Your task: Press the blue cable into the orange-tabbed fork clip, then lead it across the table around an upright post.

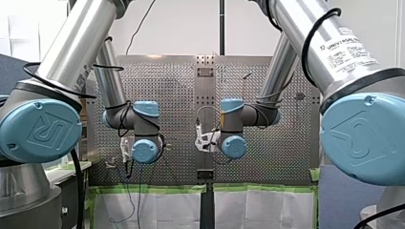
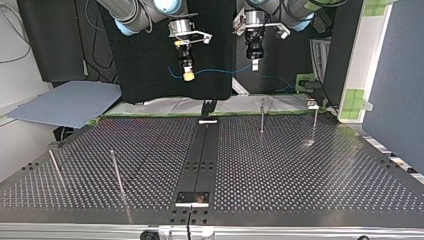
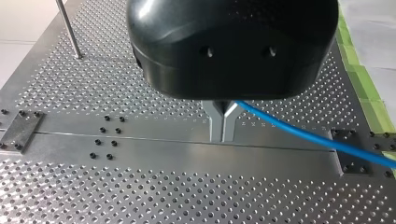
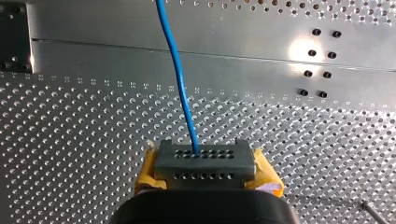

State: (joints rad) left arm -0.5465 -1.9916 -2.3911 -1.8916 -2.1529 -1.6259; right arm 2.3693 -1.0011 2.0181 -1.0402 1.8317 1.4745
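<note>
The thin blue cable hangs in the air between my two grippers, well above the perforated table. In the top view my right gripper, with yellow pads, holds it at the left, and my left gripper holds it at the right. In the left wrist view the metal fingers of my left gripper are pressed together and the cable runs out sideways. My right gripper is shut on the cable, which leads away over the table. I see no orange-tabbed clip.
Thin upright posts stand on the table: two at the top view's far right and two at its near left. A dark rail runs down the table's middle. Green tape edges the far side.
</note>
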